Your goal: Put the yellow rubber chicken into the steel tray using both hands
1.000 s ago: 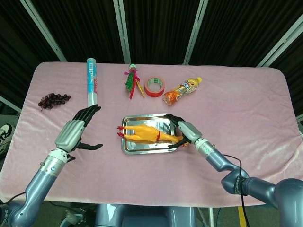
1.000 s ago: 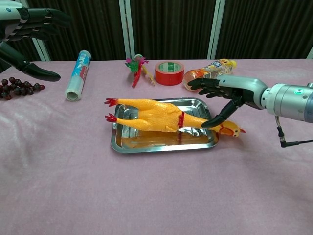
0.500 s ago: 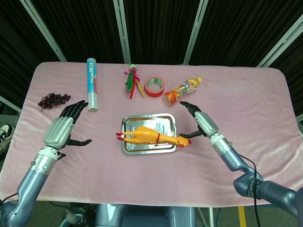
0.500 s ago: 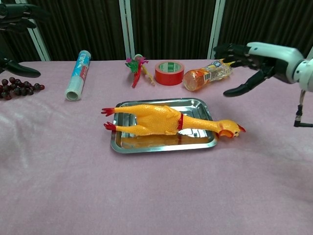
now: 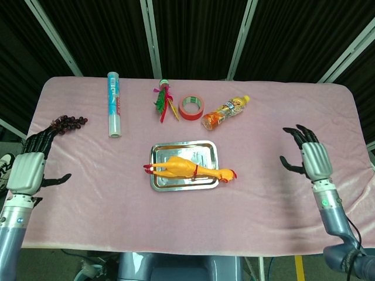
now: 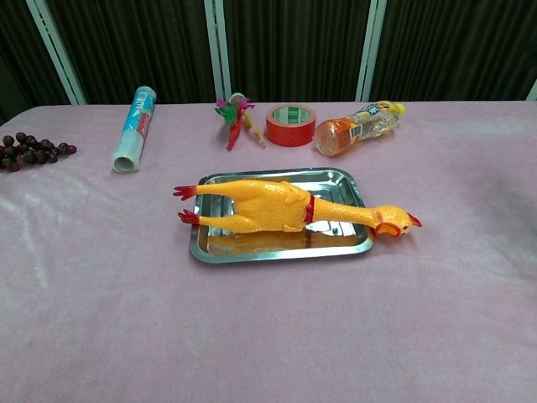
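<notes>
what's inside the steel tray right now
The rubber chicken lies lengthwise in the tray, feet past the left rim, head over the right rim. The tray floor under its body is hidden; the bare parts show nothing else.

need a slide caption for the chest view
Yellow rubber chicken lying in the steel tray, head and feet overhanging the rim, on a pink cloth-covered table.

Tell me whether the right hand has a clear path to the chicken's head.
Probably yes: the right hand is open, and only bare pink cloth lies between it and the chicken's head, which overhangs the tray on that side.
</notes>
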Motion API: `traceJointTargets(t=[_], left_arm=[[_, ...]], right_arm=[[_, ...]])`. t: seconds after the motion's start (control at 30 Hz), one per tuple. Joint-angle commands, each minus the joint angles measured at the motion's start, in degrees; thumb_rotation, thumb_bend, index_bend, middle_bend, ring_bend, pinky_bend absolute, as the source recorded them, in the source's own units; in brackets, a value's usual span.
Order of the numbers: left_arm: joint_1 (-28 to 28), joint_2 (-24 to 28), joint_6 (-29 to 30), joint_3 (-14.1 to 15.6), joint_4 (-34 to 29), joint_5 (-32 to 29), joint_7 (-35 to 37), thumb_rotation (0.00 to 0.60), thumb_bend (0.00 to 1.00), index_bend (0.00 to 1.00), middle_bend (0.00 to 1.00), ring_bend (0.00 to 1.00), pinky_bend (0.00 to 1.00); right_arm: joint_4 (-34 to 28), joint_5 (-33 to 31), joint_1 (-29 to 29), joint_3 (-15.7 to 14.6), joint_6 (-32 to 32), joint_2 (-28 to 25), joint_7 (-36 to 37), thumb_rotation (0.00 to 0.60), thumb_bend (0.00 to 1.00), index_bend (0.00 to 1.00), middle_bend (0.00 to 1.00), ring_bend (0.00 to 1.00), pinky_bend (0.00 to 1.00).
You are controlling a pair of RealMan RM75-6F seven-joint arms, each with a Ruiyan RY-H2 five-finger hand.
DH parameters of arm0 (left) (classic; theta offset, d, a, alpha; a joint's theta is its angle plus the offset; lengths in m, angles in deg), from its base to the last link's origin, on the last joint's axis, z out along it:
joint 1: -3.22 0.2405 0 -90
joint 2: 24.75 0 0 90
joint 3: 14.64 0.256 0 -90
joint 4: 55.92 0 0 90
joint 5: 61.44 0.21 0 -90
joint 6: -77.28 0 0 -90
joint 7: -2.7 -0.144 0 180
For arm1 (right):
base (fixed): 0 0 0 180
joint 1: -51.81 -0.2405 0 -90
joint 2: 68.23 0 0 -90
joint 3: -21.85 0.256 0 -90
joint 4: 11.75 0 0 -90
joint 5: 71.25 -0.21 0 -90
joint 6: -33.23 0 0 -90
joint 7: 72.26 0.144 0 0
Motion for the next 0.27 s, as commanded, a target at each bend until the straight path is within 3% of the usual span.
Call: traceJointTargets(t=[0.03,0.27], left_arm=[[2.86,0.41,2.41,2.13,0.88,2.69,0.9,0.6,0.0,0.02,0.0,0.0,0.0],[8.02,0.9,6.41,5.8,0.22,7.66,1.49,0.6,0.0,0.02,0.0,0.0,0.0]], right_arm=[[-2.11,-0.12,5.41,-2.99,-3.76,-2.66,-5.76,0.6,0.35,0.12,0.2,0.04,0.07],[-4.8,1.68,11.78,-6.04,-8.54,-4.45,-6.65,0.6,0.35,0.12,0.2,0.04,0.06]])
